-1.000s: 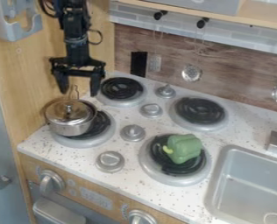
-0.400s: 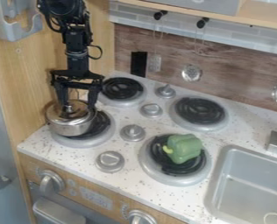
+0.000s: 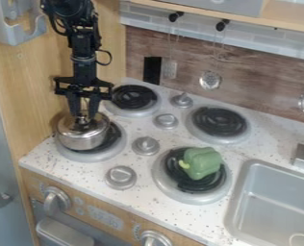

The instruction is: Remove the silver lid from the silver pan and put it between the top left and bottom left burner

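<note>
The gripper hangs over the lower left burner, at the left of the stove, pointing straight down. Its jaws are drawn in close, pinching the small knob at the middle of the silver lid. The lid sits on top of the silver pan, and the pan rests on the lower left burner, toward its left side, with black coil showing to its right. Behind is the upper left burner. On the lower right burner lies a green toy bell pepper; the upper right burner is behind it. Silver stove knobs stand on the speckled table between the left and right burners, and a sink is at the right.
</note>
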`<state>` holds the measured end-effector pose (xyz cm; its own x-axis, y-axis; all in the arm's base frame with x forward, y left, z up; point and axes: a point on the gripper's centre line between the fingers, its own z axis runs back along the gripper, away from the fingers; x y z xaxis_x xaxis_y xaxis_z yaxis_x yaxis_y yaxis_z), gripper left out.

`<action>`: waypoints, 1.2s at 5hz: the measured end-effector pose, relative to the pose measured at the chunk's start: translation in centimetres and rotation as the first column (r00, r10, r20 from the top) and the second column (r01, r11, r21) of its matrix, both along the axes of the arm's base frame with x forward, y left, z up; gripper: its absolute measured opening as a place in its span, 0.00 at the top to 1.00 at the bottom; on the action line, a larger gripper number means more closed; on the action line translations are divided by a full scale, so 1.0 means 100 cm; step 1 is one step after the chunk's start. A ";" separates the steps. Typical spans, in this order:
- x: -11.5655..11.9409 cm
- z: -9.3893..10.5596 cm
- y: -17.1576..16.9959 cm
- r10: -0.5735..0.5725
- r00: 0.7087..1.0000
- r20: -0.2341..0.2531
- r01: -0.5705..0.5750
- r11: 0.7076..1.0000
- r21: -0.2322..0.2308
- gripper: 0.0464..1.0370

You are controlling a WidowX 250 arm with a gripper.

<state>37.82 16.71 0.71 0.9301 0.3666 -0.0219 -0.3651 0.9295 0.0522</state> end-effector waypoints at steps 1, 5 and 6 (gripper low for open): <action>-0.003 0.000 0.001 -0.004 1.000 -0.021 0.004 1.000 0.007 0.83; 0.007 0.035 -0.029 -0.047 0.995 0.085 0.051 0.998 -0.047 0.83; 0.035 0.055 -0.037 -0.065 0.984 0.163 0.074 0.996 -0.054 0.83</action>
<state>41.30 13.06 6.18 0.9464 0.3034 0.1106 -0.2986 0.9526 -0.0580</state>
